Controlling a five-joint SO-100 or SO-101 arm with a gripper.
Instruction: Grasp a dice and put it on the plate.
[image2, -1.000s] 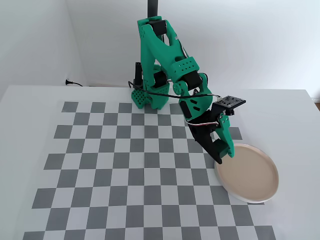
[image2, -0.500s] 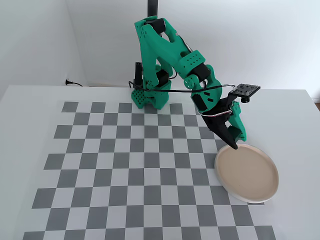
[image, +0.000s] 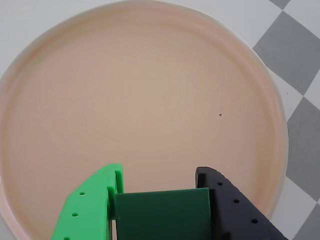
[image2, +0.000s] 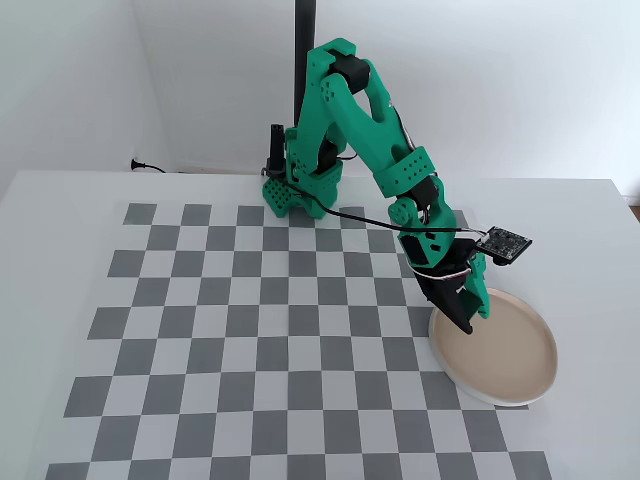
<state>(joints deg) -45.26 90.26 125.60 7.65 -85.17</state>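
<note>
dark green dice (image: 161, 214), beige-pink plate (image: 140, 95), grey-and-white checkered mat (image2: 250, 300)

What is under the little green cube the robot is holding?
The plate lies under the dice, which the gripper pinches. The plate's visible surface is bare; the part right beneath the dice is hidden.

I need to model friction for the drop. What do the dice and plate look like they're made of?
The dice, clamped in the tool, looks like matte dark green plastic: flat, evenly coloured faces without shine. The plate looks like glazed ceramic or melamine: smooth beige-pink with a soft sheen and pale rim. I cannot tell which.
</note>
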